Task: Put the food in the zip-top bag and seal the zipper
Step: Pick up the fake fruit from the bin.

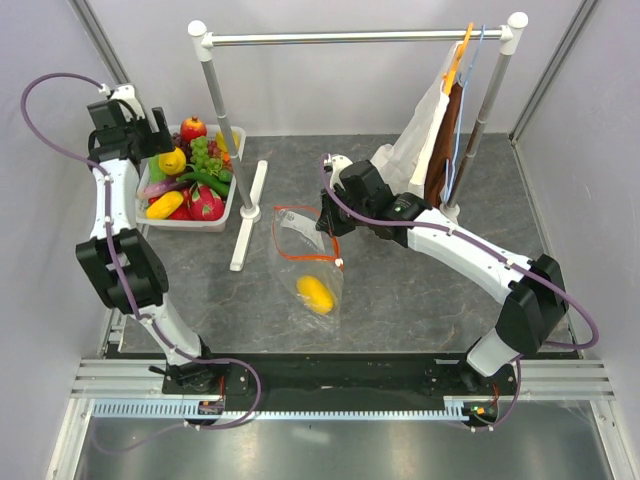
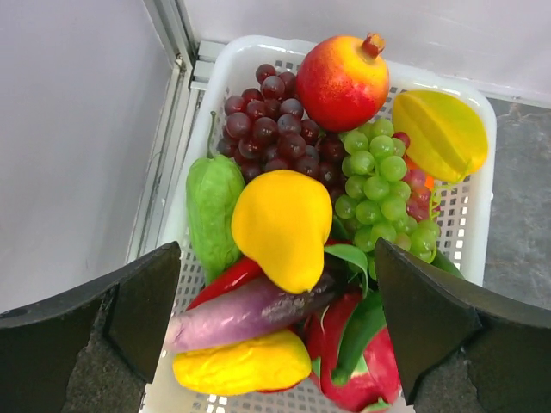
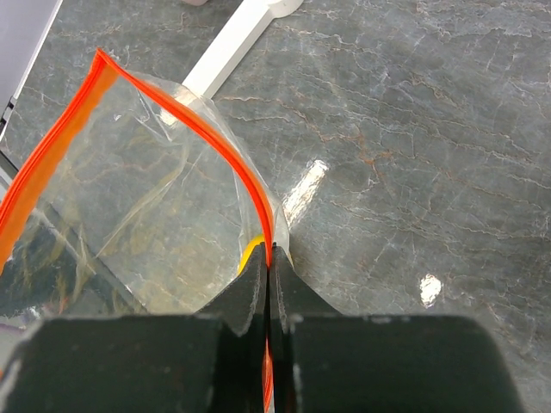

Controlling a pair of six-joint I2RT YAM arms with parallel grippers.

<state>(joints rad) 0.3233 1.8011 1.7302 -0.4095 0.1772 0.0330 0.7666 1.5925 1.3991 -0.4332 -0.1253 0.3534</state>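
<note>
Now my left hand gapes empty straight above the yellow mango; my right hand pinches the zipper.

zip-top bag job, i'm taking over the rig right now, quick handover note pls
Left gripper: open, hovers over the food in the white basket, nothing held.
Right gripper: shut on the zipper, holding the zip-top bag mouth open.
Done: one yellow fruit lies in the bag.
Left: bag the remaining food, then seal the zipper.
</note>
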